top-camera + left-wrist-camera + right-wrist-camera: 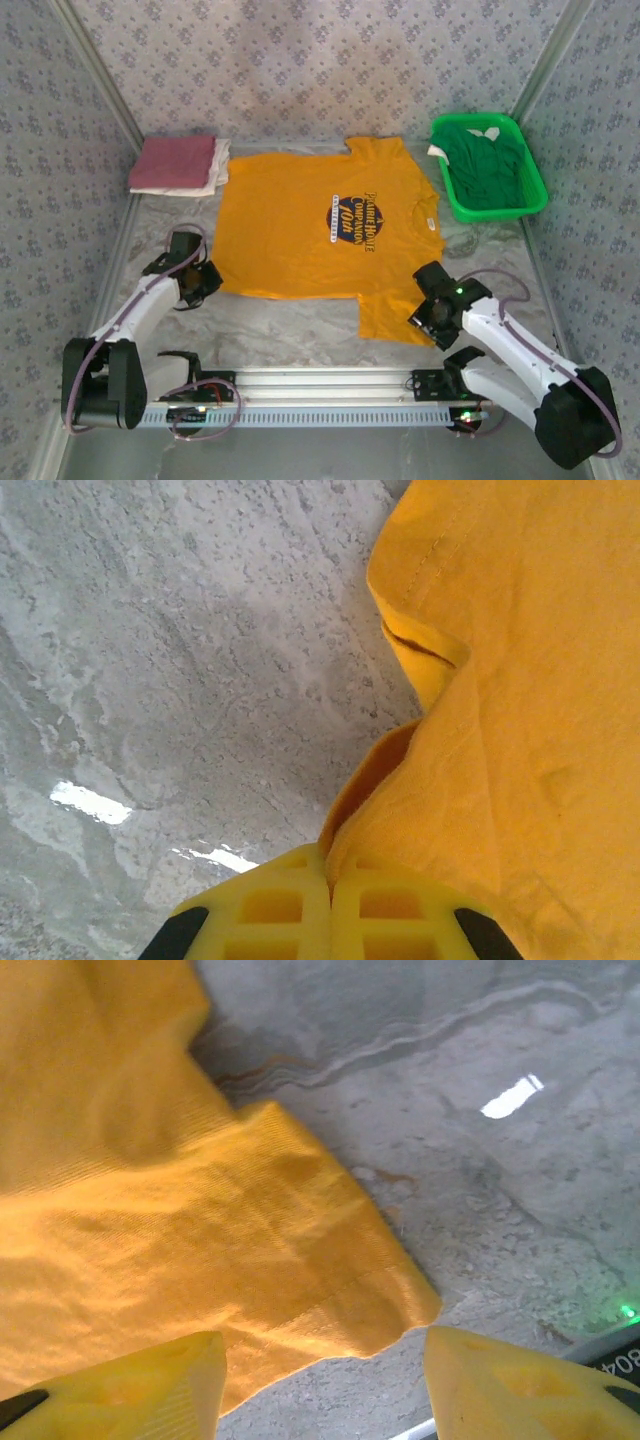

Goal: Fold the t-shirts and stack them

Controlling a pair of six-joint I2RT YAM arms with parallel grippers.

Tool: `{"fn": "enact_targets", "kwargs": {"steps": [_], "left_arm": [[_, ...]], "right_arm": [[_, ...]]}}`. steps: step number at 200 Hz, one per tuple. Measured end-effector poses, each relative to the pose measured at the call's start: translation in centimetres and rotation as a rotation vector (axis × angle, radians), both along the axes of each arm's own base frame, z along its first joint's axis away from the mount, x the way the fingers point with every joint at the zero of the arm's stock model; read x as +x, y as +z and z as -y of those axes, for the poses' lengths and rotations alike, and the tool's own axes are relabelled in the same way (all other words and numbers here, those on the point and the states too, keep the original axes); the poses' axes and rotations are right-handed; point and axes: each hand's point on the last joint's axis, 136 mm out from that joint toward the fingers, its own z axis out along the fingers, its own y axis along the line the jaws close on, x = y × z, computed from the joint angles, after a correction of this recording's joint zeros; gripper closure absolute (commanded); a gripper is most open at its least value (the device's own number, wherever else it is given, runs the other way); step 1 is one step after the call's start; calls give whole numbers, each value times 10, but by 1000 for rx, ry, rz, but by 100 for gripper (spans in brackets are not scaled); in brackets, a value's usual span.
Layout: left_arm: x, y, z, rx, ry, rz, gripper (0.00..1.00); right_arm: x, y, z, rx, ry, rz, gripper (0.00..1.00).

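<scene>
The left jaws pinch the soft orange-yellow t-shirt (290, 230); the right jaws gape over its corner.

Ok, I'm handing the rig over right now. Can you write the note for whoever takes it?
Left gripper: shut on the near-left edge of the orange shirt.
Right gripper: open, fingers either side of the shirt's near-right corner, not gripping.
Orange shirt: spread flat mid-table, print up, unfolded.
Done: red shirt folded and stacked on a folded white one, far left.
Left to do: fold the orange shirt and stack it. Green shirt lies bunched in the basket, far right, not yet folded.
</scene>
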Motion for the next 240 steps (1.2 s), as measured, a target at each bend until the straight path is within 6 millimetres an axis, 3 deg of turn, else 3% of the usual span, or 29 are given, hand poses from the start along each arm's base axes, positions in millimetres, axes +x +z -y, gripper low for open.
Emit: {"fn": "enact_targets", "kwargs": {"steps": [93, 123, 171, 193, 240], "left_arm": [[11, -9, 9, -67, -27, -5, 100], [12, -11, 13, -91, -42, -10, 100], [14, -9, 14, -110, -38, 2, 100], [14, -3, 12, -111, -32, 25, 100], [5, 13, 10, -120, -10, 79, 100]], "right_arm": [[-15, -21, 7, -60, -207, -27, 47], [-10, -24, 7, -95, -231, 2, 58], [-14, -26, 13, -151, -228, 0, 93], [-15, -24, 14, -157, -217, 3, 100], [9, -9, 9, -90, -224, 163, 100]]}}
